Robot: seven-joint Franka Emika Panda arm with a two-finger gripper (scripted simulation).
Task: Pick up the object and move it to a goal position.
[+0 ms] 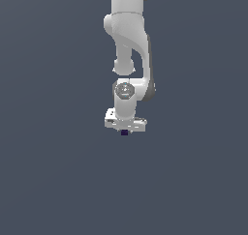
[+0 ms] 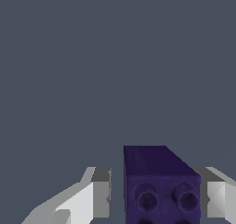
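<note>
Between the gripper (image 2: 154, 197) fingers (image 2: 94, 195), low in the wrist frame, sits the dark purple block (image 2: 159, 186), not yet pinched.

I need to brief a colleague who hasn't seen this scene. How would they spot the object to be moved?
Follow the white arm down to its gripper. The block peeks out just beneath it, between the fingers. It is the only dark purple thing, with round sockets on one face.

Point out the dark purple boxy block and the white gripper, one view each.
Dark purple boxy block (image 2: 161, 197), wrist view: on its face with the round holes, between the fingers.
White gripper (image 1: 125, 130), exterior view: midway between the fingertips, just below the white hand body, where the block peeks out.
</note>
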